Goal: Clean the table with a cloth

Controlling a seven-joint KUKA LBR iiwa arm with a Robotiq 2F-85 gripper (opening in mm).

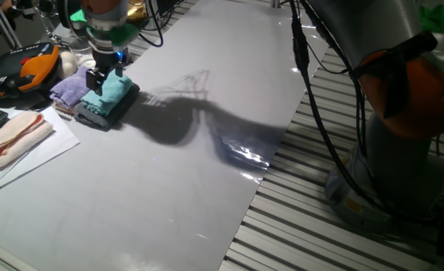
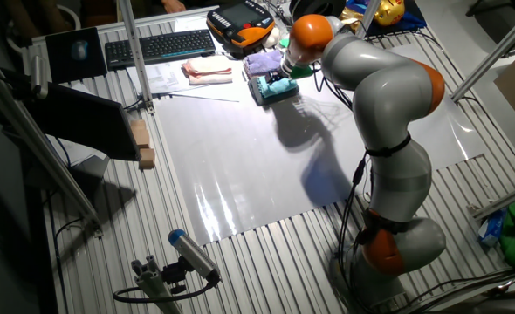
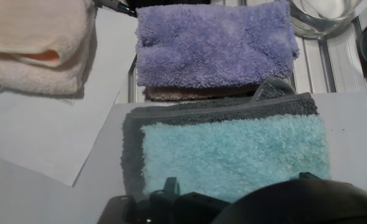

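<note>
The teal cloth is lying flat on top of a dark grey folded cloth, and this small stack is sitting on the tabletop near its far corner. In the hand view the grey cloth is showing as a border along the left and the far side of the teal one. Just behind the stack, a purple cloth is lying on another folded piece, partly on the slatted frame beside the tabletop. To the left of it, a peach towel is resting on a white sheet of paper.

The gripper is hanging directly over the teal cloth, pointing down. In the one fixed view the dark fingers are reaching down to the upper edge of the cloth, but I cannot tell if they are touching it, and I cannot tell how wide they are standing. In the hand view only dark parts of the hand are showing at the bottom edge, in front of the cloth.

In the other fixed view the grey arm with orange joints is bending over the tabletop toward the stack. A keyboard is lying further away.
</note>
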